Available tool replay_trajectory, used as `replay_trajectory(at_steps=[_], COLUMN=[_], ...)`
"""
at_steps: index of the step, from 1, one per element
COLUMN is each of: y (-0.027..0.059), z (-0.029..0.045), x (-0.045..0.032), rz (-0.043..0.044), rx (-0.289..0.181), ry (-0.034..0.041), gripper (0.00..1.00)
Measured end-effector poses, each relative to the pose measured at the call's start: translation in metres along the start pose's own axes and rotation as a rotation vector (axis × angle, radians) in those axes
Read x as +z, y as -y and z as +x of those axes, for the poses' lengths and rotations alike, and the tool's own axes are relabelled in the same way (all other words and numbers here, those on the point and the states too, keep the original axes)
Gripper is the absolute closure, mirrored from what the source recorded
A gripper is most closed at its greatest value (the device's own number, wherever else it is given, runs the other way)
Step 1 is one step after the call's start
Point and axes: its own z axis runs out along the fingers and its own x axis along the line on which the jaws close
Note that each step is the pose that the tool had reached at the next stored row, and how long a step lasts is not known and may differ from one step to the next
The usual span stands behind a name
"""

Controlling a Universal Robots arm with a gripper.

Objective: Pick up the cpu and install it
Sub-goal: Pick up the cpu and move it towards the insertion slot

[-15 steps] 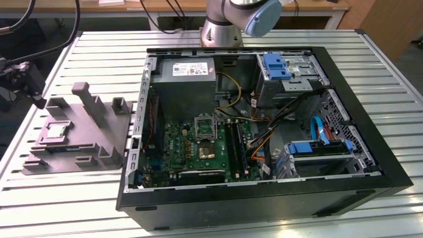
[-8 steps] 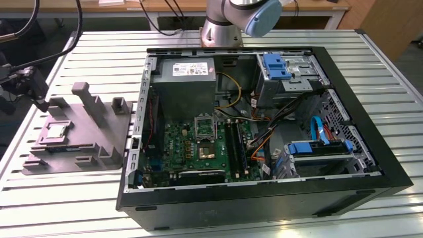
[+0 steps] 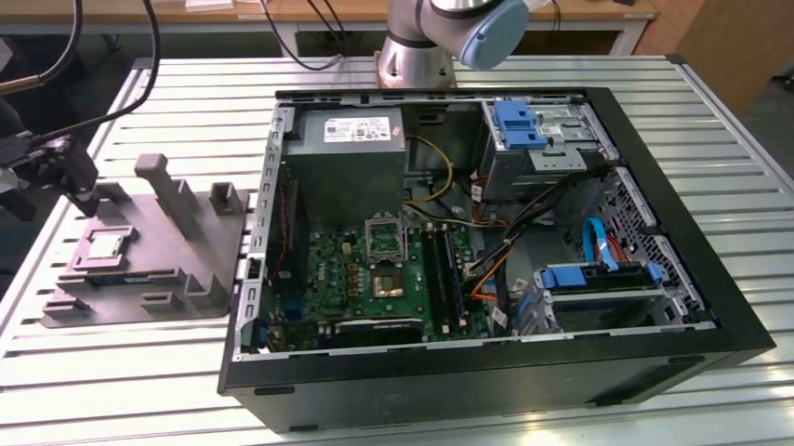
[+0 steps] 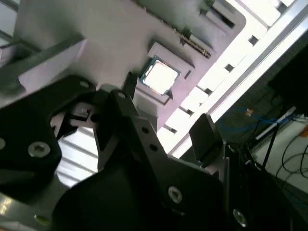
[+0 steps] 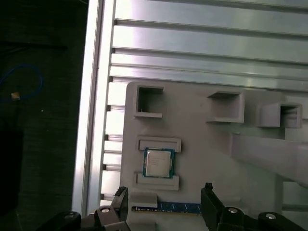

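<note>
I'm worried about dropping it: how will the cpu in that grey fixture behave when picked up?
The cpu looks like a thin, flat square, so it is probably stiff and light. Its smooth metal top may be slippery. It lies flat between raised tabs on the grey fixture, so it shouldn't roll.

Arm [image 3: 429, 42] cropped by exterior view's top edge, cpu [image 4: 158, 77] glare-washed in second wrist view

In exterior view, slatted metal table [image 3: 112, 372] carries open black PC case [image 3: 496, 381] w/ green mobo [image 3: 360, 279] inside, grey PSU [image 3: 350, 163] at mobo's 12 o'clock, blue drive caddy [image 3: 519, 125] at 1 o'clock, second blue caddy [image 3: 596, 277] at 3 o'clock, and grey plastic fixture [image 3: 186, 237] just beside case at its 9 o'clock.
</note>
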Motion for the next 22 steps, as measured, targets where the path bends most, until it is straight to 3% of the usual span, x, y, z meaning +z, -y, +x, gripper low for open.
replay_trajectory(at_steps=[4, 9, 22], y=[-0.0003, -0.0003, -0.0032], z=[0.0001, 0.0001, 0.0003], x=[0.0064, 0.0067, 0.0259], rz=[0.0001, 0.0002, 0.0001], rx=[0.000, 0.000, 0.001], ry=[-0.0001, -0.0004, -0.0003], gripper=[0.29, 0.29, 0.29])
